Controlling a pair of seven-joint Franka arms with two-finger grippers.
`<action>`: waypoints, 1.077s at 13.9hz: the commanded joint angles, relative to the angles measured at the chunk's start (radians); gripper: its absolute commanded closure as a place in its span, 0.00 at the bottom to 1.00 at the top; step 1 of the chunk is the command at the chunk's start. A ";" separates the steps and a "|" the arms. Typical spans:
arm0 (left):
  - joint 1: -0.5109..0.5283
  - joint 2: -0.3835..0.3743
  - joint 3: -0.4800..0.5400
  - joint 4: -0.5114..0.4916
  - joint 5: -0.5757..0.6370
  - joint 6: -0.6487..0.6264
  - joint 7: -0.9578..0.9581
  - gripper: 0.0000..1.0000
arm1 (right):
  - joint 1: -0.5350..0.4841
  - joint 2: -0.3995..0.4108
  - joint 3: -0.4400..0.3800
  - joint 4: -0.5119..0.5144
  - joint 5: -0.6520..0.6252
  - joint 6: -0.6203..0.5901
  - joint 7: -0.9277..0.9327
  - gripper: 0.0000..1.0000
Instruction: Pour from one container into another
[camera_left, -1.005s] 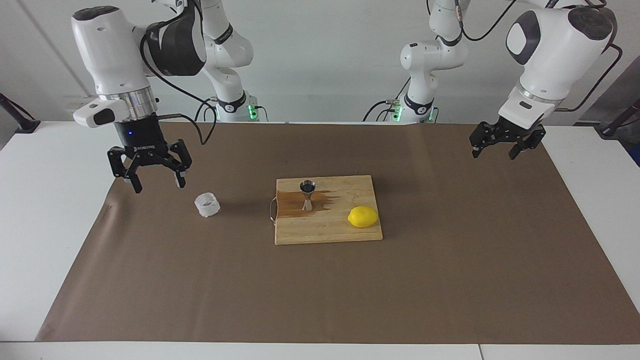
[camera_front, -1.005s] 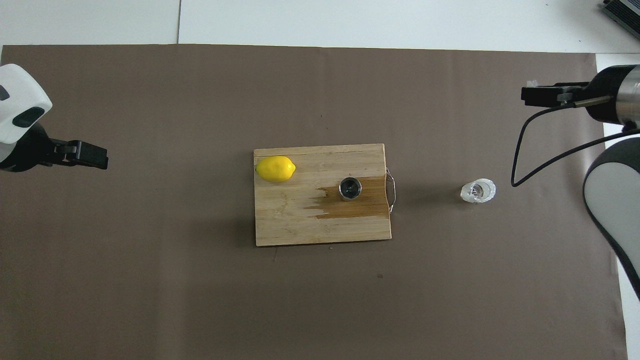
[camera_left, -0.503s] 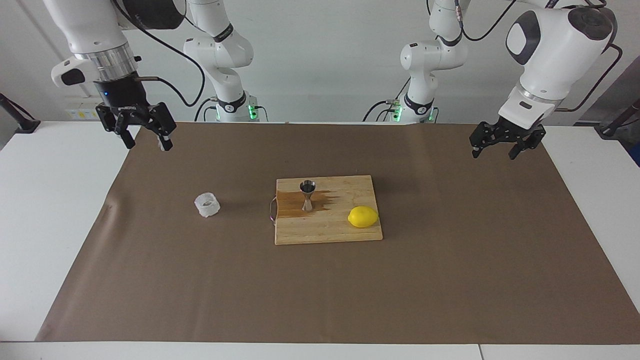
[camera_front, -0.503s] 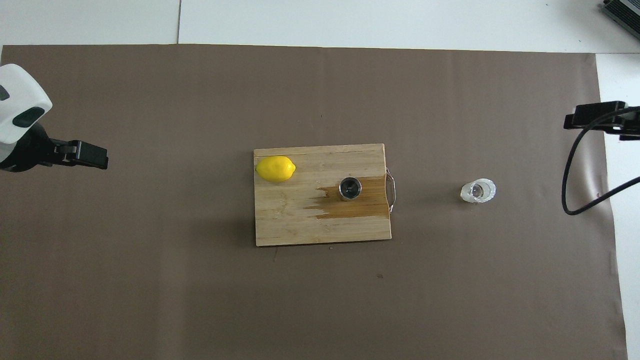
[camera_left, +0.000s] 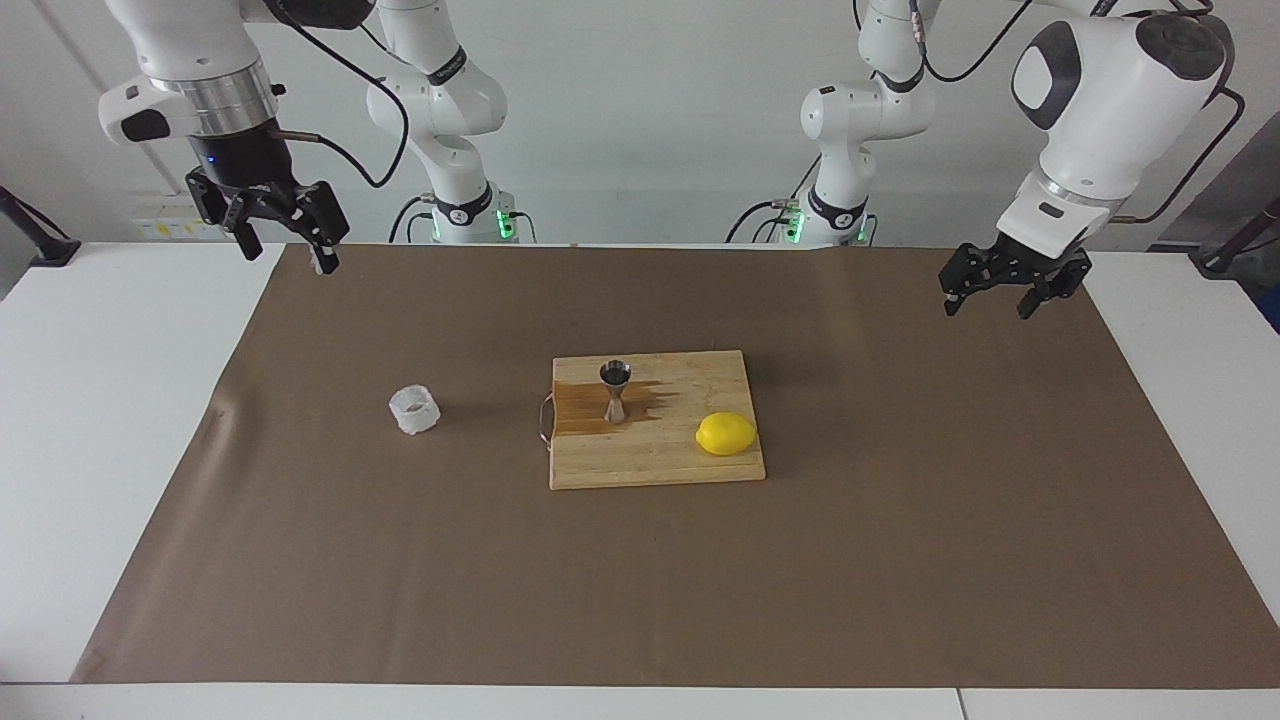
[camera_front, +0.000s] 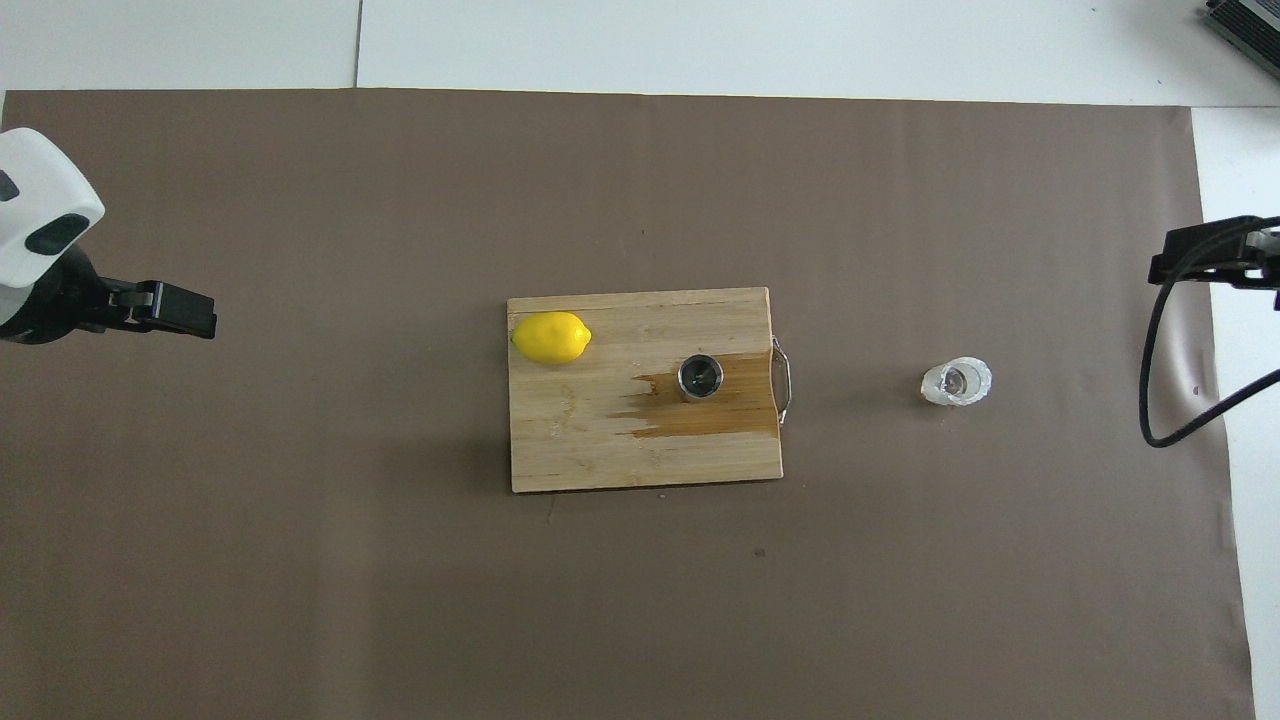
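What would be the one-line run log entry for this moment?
left pincer: open, empty, waits | right pincer: open, empty, over mat edge | plastic cup: upright on mat | jigger: upright on wet board

One plastic cup, one jigger, one lemon — one cutting board.

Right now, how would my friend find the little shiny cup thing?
Find the wooden cutting board in the middle of the brown mat. The steel jigger stands upright on the board's dark wet patch. Unlike the round yellow lemon beside it, it is silvery and hourglass-shaped.
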 joint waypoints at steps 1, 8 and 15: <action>-0.006 -0.018 0.006 -0.008 0.017 -0.003 0.002 0.00 | 0.001 0.000 0.010 0.005 -0.017 -0.024 0.014 0.00; -0.006 -0.018 0.006 -0.008 0.017 -0.004 0.002 0.00 | -0.052 0.005 0.038 0.034 0.045 -0.058 -0.002 0.00; -0.006 -0.018 0.006 -0.011 0.017 -0.003 0.002 0.00 | -0.034 -0.006 0.062 0.017 0.034 -0.138 0.004 0.00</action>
